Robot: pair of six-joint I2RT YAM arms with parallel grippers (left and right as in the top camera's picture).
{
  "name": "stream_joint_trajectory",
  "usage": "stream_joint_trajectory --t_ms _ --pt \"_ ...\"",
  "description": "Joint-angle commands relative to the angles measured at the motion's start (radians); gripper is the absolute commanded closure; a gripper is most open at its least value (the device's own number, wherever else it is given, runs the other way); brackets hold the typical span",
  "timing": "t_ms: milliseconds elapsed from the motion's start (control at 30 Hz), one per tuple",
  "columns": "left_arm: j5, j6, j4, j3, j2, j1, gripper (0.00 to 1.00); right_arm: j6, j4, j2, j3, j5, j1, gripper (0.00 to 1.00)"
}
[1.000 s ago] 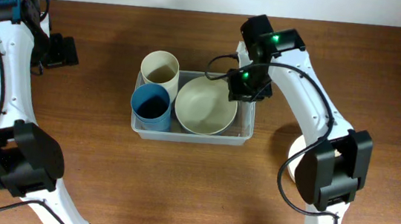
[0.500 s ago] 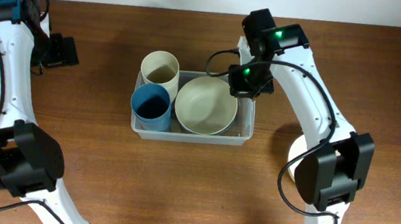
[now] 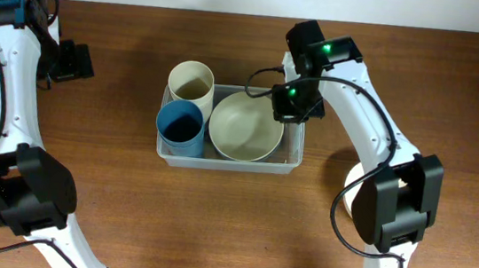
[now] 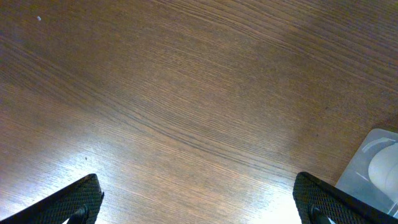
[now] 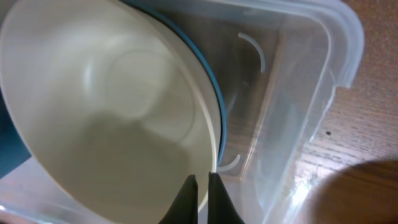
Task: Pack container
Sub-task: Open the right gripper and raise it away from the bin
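Clear rectangular plastic container (image 3: 229, 163) sits mid-way along the brown wooden table (image 3: 212, 229), holding a round cream bowl (image 3: 246, 126); right gripper (image 5: 200, 194) is pinched closed at that bowl's rim, left gripper (image 4: 199, 205) is spread wide, well apart.

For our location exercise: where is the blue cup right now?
Overhead view: the blue cup stands in the left end of the container, beside the cream cup and left of the cream bowl.
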Motion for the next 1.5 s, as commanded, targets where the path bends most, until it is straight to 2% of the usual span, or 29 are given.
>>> stream_joint_trajectory --t_ms 0,500,633,733,767,833,900,1133,1267,1333,1467 --pt "0.011 -0.01 0.0 0.016 -0.002 0.002 0.0 0.013 0.022 0.007 -0.035 0.011 0.006 0.96" --pt "0.01 -0.01 0.0 0.016 -0.002 0.002 0.0 0.013 0.073 0.007 -0.093 0.009 0.006 0.96" --pt "0.01 -0.01 0.0 0.016 -0.002 0.002 0.0 0.01 0.024 0.007 -0.015 0.004 -0.001 0.96" --pt "0.01 -0.01 0.0 0.016 -0.002 0.002 0.0 0.0 -0.053 0.005 0.098 0.005 -0.006 0.96" --pt "0.011 -0.01 0.0 0.016 -0.002 0.002 0.0 -0.01 -0.112 0.005 0.186 0.013 -0.013 0.96" --pt "0.01 -0.01 0.0 0.016 -0.002 0.002 0.0 -0.01 -0.174 0.005 0.282 0.032 -0.024 0.91" --pt "0.01 -0.01 0.0 0.016 -0.002 0.002 0.0 -0.01 -0.237 0.005 0.376 0.043 -0.047 0.8" --pt "0.01 -0.01 0.0 0.016 -0.002 0.002 0.0 -0.024 -0.412 0.003 0.556 0.066 -0.143 0.7" --pt "0.011 -0.01 0.0 0.016 -0.002 0.002 0.0 -0.03 -0.412 -0.065 0.553 0.071 -0.183 0.64" --pt "0.01 -0.01 0.0 0.016 -0.002 0.002 0.0 -0.029 -0.412 -0.116 0.545 0.105 -0.201 0.56" --pt "0.01 -0.01 0.0 0.016 -0.002 0.002 0.0 -0.029 -0.412 -0.269 0.433 0.185 -0.255 0.47"
